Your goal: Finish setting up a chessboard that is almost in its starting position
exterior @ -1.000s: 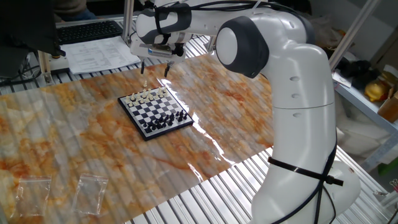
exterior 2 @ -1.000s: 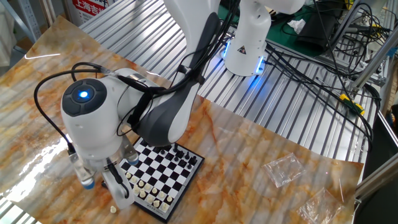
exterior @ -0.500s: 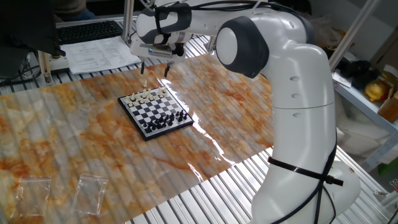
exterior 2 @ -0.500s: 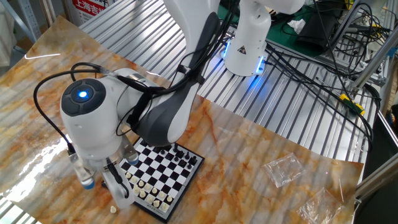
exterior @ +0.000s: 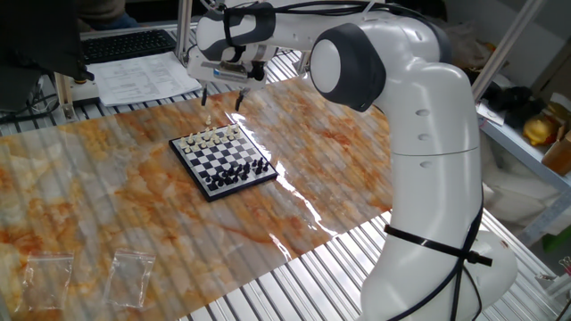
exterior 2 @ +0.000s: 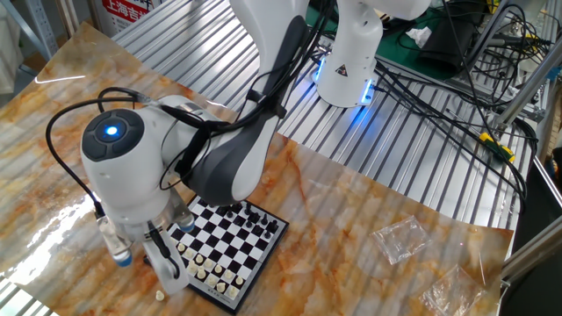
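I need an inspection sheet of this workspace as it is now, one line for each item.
Surface: table under a marbled orange sheet, metal slats at the edges.
Job's things: chessboard lies flat, cream pieces in the row nearer the claw, black pieces opposite; one cream piece stands off the board.
Clutter: two clear plastic bags near the table edge.
Claw: claw open, empty, hanging above the loose piece.
Cables: black cables run across the slats behind the base.
Surroundings: keyboard and papers beyond the table.
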